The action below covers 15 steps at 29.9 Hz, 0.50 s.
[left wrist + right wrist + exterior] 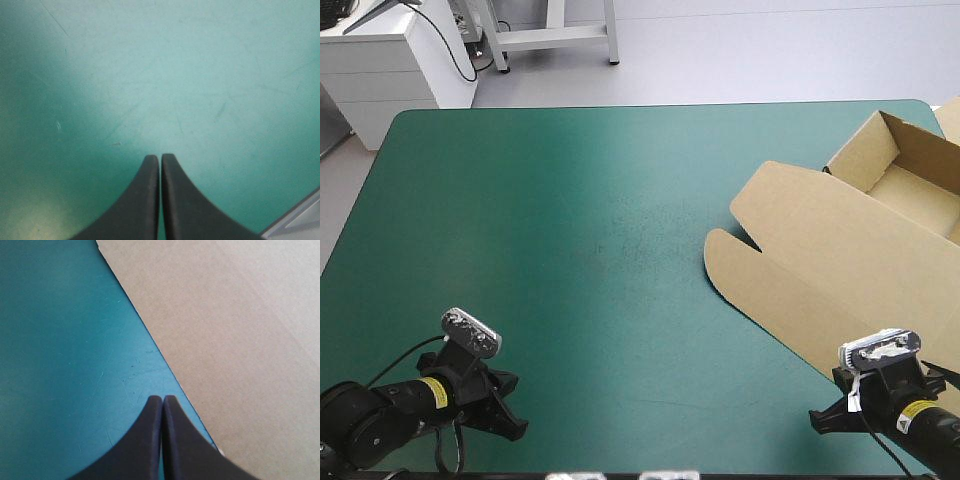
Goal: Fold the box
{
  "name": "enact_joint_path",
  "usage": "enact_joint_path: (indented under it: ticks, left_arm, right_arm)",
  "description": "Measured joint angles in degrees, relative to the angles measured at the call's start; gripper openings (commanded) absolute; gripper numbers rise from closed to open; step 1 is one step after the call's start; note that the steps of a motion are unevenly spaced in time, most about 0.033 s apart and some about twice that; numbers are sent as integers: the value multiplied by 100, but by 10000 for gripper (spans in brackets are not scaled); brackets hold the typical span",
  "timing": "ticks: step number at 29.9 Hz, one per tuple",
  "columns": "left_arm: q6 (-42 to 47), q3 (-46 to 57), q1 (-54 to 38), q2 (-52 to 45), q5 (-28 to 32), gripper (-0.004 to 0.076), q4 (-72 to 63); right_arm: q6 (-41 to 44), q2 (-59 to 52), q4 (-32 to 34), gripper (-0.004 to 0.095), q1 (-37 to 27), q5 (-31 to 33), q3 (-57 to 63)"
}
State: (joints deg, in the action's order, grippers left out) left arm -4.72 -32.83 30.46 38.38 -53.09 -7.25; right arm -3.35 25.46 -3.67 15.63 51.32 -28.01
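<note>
The brown box (840, 285) lies toward three o'clock on the teal-green cover (570, 250), lid flat; its edge runs just beside the right gripper (162, 399), at one o'clock of the closed, empty fingers; the left gripper (160, 157), also closed, faces only cover; only the high view shows the raised tray.

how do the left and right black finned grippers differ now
The left gripper has only bare teal-green cover ahead; the right gripper sits at the flat lid edge of the brown cardboard box. The left is over the cover's left side, the right over its right. Both are shut, empty.
</note>
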Motion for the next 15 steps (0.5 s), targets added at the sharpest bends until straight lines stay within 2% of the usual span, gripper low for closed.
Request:
enact_joint_path:
  ticks: [15]
  left_arm:
    - [0,387,0,-49,-154,-8,-15]
  right_arm:
    - [113,0,-35,-20,0,-10,17]
